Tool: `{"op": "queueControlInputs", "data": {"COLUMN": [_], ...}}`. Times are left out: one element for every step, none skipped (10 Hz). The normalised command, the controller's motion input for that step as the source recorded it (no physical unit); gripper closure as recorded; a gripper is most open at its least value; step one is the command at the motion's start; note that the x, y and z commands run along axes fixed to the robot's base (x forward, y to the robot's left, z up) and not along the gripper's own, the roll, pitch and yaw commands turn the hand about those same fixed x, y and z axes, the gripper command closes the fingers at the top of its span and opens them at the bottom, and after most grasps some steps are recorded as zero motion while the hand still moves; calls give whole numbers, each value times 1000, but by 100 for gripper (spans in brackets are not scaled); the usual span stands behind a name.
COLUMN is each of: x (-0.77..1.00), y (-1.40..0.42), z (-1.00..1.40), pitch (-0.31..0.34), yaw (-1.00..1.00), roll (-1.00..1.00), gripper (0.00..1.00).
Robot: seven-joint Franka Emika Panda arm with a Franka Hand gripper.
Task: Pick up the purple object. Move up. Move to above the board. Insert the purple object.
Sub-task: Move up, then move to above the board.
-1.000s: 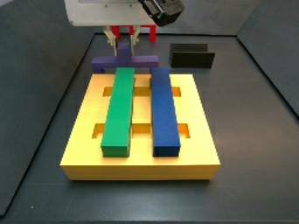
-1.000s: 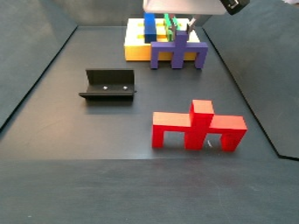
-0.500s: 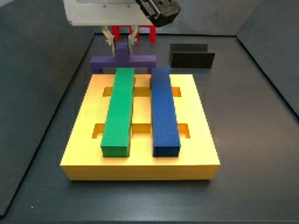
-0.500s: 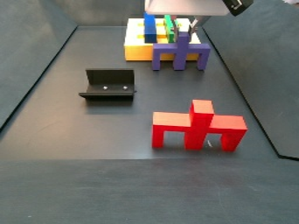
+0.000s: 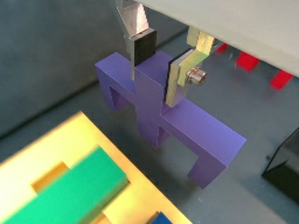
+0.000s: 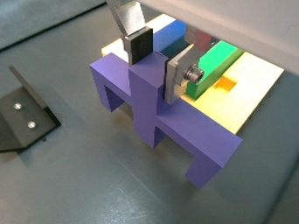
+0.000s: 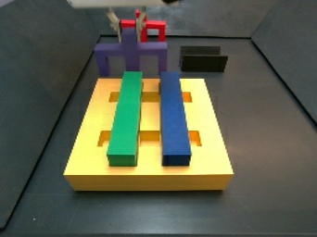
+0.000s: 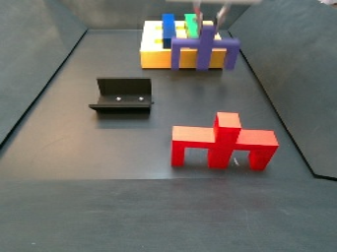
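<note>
The purple object [image 7: 129, 56] hangs off the floor just beyond the far end of the yellow board [image 7: 87, 157]. My gripper [image 5: 162, 63] is shut on its central stem, with the dark pads pressed on both sides in both wrist views [image 6: 158, 63]. The purple object [image 8: 204, 49] hangs level, with its legs pointing down. In a side view my gripper [image 7: 133, 22] is mostly cut off by the frame's top edge. The board carries a long green bar [image 7: 125, 116] and a long blue bar [image 7: 175, 118]. The board [image 6: 254, 83] lies right beside the piece.
A red bridge-shaped piece [image 8: 224, 143] stands on the dark floor away from the board. The black fixture [image 8: 121, 96] stands beside it and also shows in a side view [image 7: 205, 58]. Dark walls enclose the floor.
My gripper has risen with the purple object, lifting it off the floor. The board, red piece and fixture have not moved.
</note>
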Motion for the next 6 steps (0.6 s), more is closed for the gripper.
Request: {"op": "queueControlInputs", "data": {"x": [-28, 0, -23, -58, -41, 53], "y": [-32, 0, 3, 1, 13, 8], "z": [297, 1400, 1400, 1400, 1400, 793], "pitch": [56, 0, 32, 41, 21, 68], "yaw": [18, 0, -6, -10, -7, -11], "roll": [-107, 0, 13, -34, -57, -45], "gripper": [100, 100, 100, 100, 100, 100]}}
